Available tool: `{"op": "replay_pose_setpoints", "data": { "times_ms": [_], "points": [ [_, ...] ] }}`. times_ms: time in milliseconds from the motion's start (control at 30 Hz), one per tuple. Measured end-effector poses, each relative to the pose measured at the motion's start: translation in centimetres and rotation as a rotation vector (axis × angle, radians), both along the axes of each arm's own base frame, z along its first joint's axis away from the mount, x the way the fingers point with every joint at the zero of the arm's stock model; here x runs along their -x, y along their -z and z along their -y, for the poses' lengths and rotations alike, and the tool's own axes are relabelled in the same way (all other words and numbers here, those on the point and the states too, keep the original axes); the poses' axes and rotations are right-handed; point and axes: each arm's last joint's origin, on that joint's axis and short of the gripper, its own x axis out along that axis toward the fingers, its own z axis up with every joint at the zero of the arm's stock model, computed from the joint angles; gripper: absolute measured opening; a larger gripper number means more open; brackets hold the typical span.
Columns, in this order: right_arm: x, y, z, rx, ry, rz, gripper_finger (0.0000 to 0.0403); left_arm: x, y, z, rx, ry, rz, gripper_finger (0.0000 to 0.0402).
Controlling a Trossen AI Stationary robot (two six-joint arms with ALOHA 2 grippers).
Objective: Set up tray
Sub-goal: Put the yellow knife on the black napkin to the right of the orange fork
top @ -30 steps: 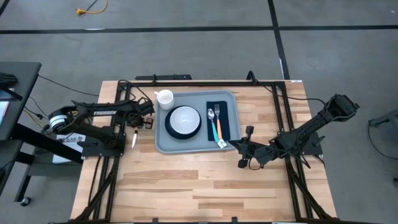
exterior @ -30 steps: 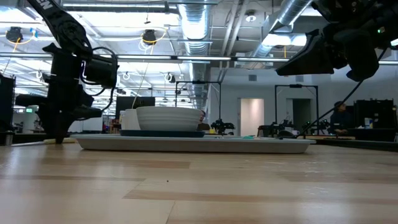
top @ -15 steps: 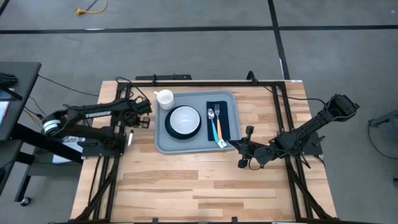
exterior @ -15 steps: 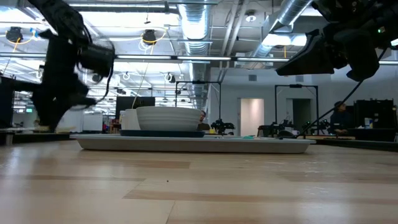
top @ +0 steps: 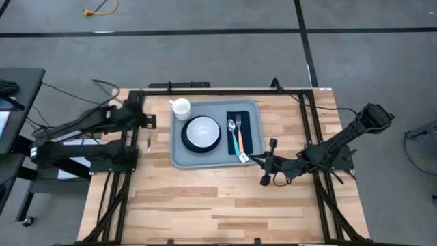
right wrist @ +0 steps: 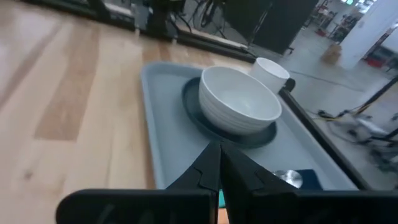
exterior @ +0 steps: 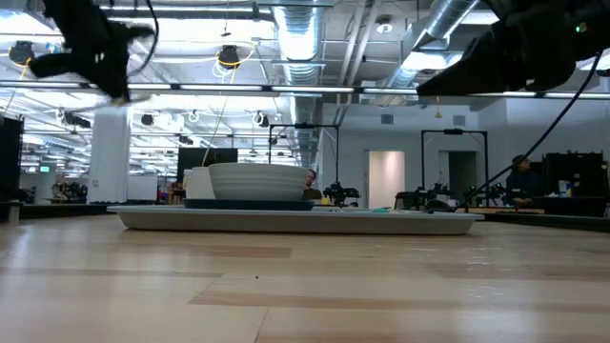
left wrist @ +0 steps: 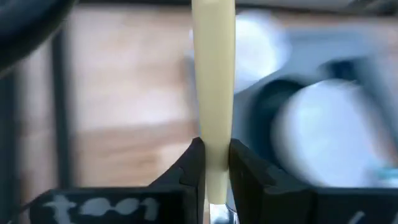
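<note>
The grey-blue tray (top: 179, 152) lies on the wooden table. It carries a dark teal plate (top: 189, 144) with a white bowl (top: 203, 131), and a navy napkin (top: 246, 140) with a spoon and a fork on it. My left gripper (top: 147, 123) is raised over the table left of the tray, shut on a cream-handled knife (top: 149, 141). My right gripper (top: 258, 160) hangs shut above the tray's near right corner and touches nothing; in its wrist view the shut fingers (right wrist: 210, 168) point across the tray (right wrist: 163, 146) at the bowl (right wrist: 239, 102). My left gripper pinches the knife's cream handle (left wrist: 212, 149) between its two fingers (left wrist: 194, 168). The handle runs straight out ahead of the fingertips. The knife is lifted clear of the table.
A white mug (top: 181, 108) stands in the tray's far left corner. Black frame rails (top: 126, 171) run along the table's left, right and far sides. Bare wood (top: 205, 198) stretches between the tray and the near edge.
My left gripper, which pointed down at the table left of the tray with the knife, has risen well above it. The knife has come up clear of the table with it. The right arm has risen slightly.
</note>
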Motion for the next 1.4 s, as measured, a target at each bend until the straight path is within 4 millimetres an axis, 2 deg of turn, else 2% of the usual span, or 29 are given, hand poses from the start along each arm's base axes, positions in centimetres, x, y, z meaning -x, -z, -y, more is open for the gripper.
{"op": "replay_pose_setpoints", "data": {
  "times_ms": [133, 267, 433, 700, 933, 1133, 1300, 1400],
  "points": [
    [0.0, 0.0, -0.1, -0.059, -0.005, 0.016, 0.0003, 0.2, -2.1, 1.1, -0.150, 0.062, 0.238, 0.0032],
    [0.0, 0.0, 0.0, -0.124, 0.018, 0.037, 0.0003, -1.2, -3.0, 2.0, -0.296, 0.131, 0.400, 0.0033],
    [-0.2, 0.2, -0.1, -0.169, 0.034, 0.048, 0.0003, -5.0, -3.2, 3.6, -0.457, 0.259, 0.540, 0.0035],
    [-1.4, 1.0, -0.4, -0.150, 0.031, 0.088, 0.0003, -12.4, -3.0, 7.8, -0.678, 0.701, 0.664, 0.0034],
    [-2.4, -0.1, -0.8, -0.107, -0.008, 0.230, 0.0003, -16.4, -1.8, 10.2, -0.954, 0.873, 0.709, 0.0032],
    [-2.8, -0.3, -1.0, -0.091, -0.022, 0.267, 0.0003, -18.1, -0.8, 11.3, -1.043, 1.082, 0.854, 0.0034],
    [-2.9, -0.4, -0.9, -0.103, -0.013, 0.274, 0.0003, -18.5, -0.3, 11.8, -1.035, 1.217, 0.902, 0.0033],
    [-2.9, -0.4, -1.0, -0.175, -0.018, 0.299, 0.0003, -18.4, -0.4, 12.1, -1.074, 1.228, 0.896, 0.0033]
  ]
}}
